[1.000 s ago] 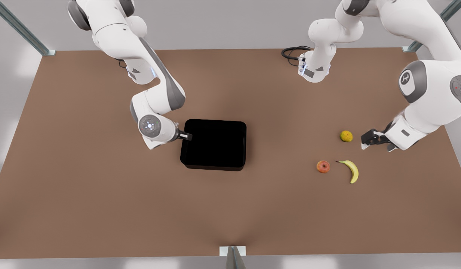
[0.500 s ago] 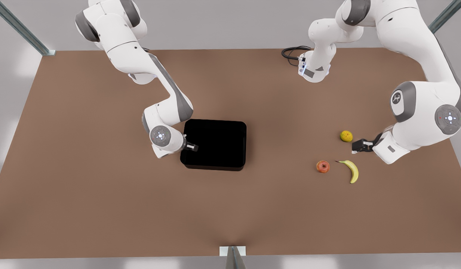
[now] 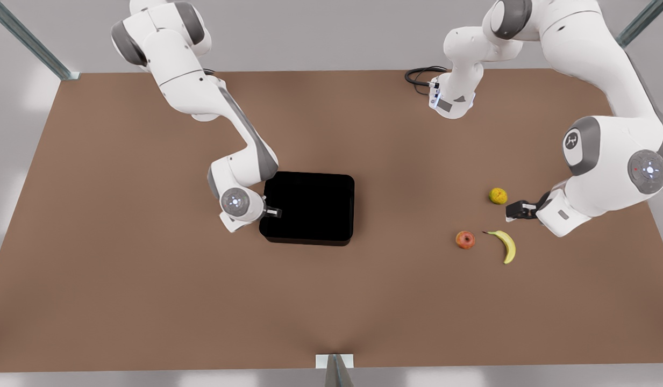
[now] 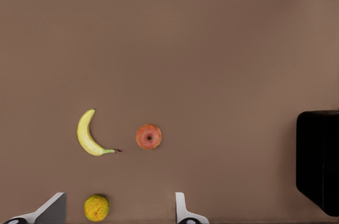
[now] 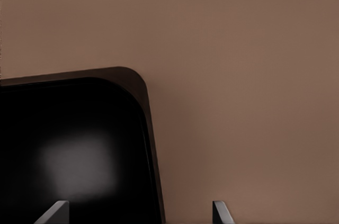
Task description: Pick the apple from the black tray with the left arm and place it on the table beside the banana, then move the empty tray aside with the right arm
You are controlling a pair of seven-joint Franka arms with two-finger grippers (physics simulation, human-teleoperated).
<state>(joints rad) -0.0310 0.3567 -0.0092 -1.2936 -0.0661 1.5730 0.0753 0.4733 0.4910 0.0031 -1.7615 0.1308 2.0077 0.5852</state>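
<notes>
Black tray (image 3: 309,207) hadn't moved; right gripper (image 3: 273,212) dropped slightly at its edge, fingers spread astride the wall. Tray looked empty. Left gripper (image 3: 517,209), open and empty, stayed near the lemon (image 3: 498,195); apple (image 3: 464,239) sat beside banana (image 3: 505,245).

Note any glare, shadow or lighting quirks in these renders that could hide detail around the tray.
Front view: the black tray renders as a flat black block, its floor unreadable; the table darkens along a central band. Right wrist view: a soft pale glare patch sits on the tray floor, and the rim catches a dull highlight. Left wrist view: even light, with scarcely any shadow under the apple or banana.
</notes>
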